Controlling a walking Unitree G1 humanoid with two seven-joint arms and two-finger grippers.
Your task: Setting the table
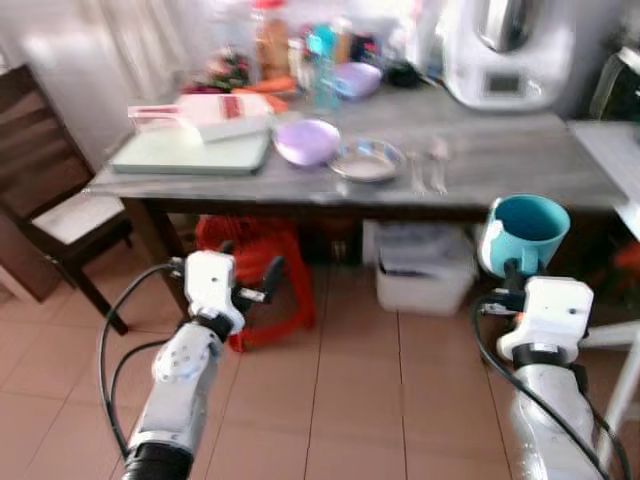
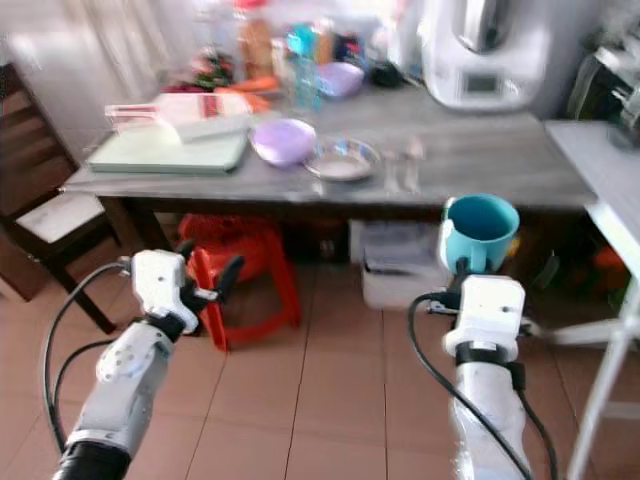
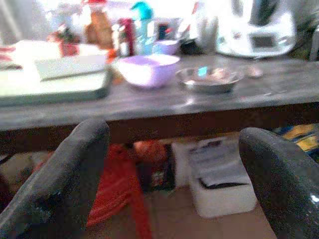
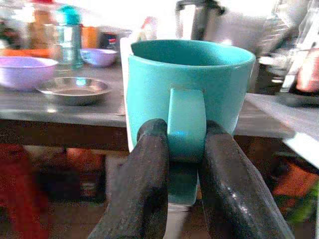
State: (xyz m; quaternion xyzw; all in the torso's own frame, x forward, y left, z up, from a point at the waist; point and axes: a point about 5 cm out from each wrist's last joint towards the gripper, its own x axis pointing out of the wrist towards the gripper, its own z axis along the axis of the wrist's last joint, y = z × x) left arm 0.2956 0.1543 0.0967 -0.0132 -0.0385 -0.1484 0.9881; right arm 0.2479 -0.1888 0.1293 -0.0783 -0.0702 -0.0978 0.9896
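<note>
From the left eye view, the right gripper [image 1: 516,268] holds one teal mug [image 1: 527,233] up in front of the gray table [image 1: 500,165], higher than the top — if it goes straight ahead, I think the mug should clear the table edge. On the table I count two purple bowls [image 1: 307,141], one shiny metal dish [image 1: 368,161] and one white box [image 1: 222,115]; one red stool [image 1: 262,275] sits under it. From the left wrist view, the left gripper [image 3: 172,164] is wide open with nothing in it, its two fingers [image 3: 65,179] far apart. From the right wrist view, two black fingers [image 4: 142,191] pinch only the mug's handle — that is a thin hold, so the mug might tip or slip when set down.
</note>
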